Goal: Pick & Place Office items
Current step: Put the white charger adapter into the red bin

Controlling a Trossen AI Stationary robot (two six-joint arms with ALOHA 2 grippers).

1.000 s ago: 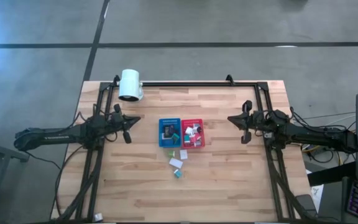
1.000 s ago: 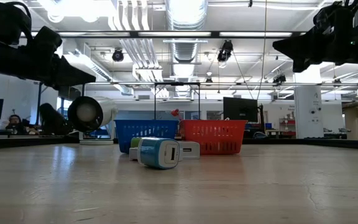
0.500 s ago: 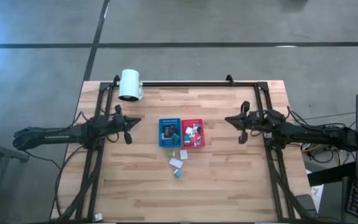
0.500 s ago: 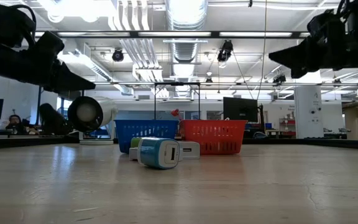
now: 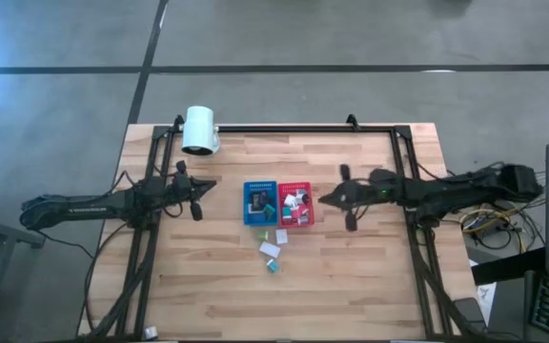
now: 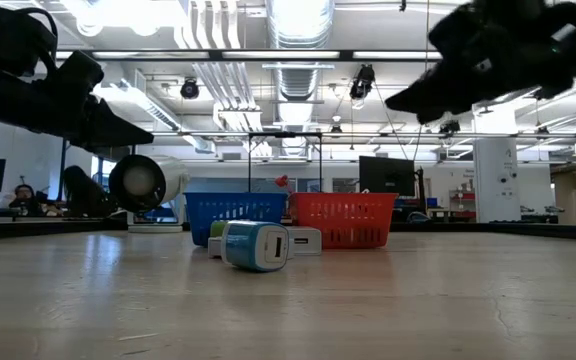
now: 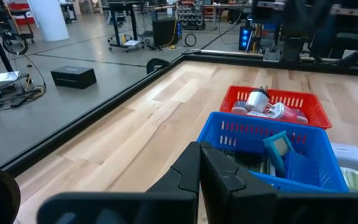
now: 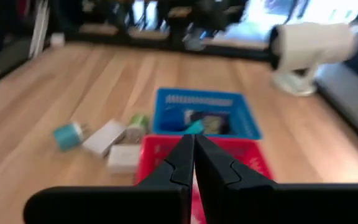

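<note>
We hold our right pincer (image 5: 324, 199) pinched together, empty, just beside the red tray (image 5: 294, 204); our left pincer (image 5: 210, 183) waits likewise pinched, empty, over the bench (image 5: 351, 276).

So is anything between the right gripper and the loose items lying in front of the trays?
Nothing visible. The right gripper, jaws shut, hangs above the table beside the red tray. The loose items lie on open wood, with only the tray's corner near a direct line.
</note>
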